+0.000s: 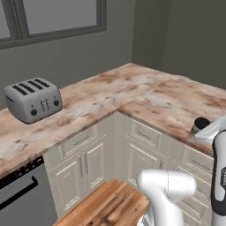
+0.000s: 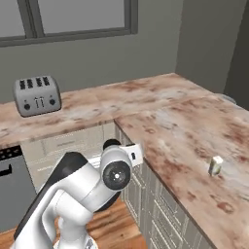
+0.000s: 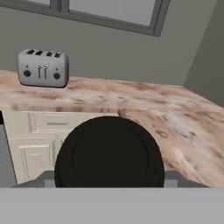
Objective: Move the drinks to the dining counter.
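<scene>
We see our gripper (image 1: 204, 131) closed around the black-lidded cup (image 3: 109, 153) beside the stone counter (image 2: 185, 131), while the white carton (image 2: 215, 165) stands on it.

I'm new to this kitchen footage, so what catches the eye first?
A round black lid looms close before the hand camera. A silver four-slot toaster stands under the window on the veined beige stone worktop. A small white carton stands upright on the broad stone counter.
</scene>
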### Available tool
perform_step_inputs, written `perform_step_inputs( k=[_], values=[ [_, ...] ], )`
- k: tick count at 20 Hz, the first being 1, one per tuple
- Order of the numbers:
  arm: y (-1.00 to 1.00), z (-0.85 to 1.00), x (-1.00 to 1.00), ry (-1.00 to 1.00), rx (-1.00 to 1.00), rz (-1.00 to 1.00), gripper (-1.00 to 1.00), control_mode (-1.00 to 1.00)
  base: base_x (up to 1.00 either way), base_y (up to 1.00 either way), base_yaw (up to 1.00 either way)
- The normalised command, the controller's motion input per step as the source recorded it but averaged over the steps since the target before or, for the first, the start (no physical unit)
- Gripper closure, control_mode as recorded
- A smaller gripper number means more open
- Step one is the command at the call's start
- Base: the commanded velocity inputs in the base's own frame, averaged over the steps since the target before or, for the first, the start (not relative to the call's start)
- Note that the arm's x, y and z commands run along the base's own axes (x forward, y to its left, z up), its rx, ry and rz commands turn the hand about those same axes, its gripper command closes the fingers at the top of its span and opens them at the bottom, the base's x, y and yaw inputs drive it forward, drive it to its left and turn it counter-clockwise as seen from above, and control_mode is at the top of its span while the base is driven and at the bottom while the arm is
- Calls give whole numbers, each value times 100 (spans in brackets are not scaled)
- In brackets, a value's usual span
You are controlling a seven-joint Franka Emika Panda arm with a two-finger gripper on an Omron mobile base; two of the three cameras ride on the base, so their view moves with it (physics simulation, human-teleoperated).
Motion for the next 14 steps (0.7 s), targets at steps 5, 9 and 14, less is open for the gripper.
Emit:
perform_step_inputs(
  k=[5, 9, 14],
  values=[
    [0, 0, 0, 0, 0, 0, 100, 100, -72, -24, -37],
    [0, 0, 0, 0, 0, 0, 100, 100, -93, -2, -44],
    [0, 0, 0, 0, 0, 0, 100, 100, -39, -2, -49]
  ],
)
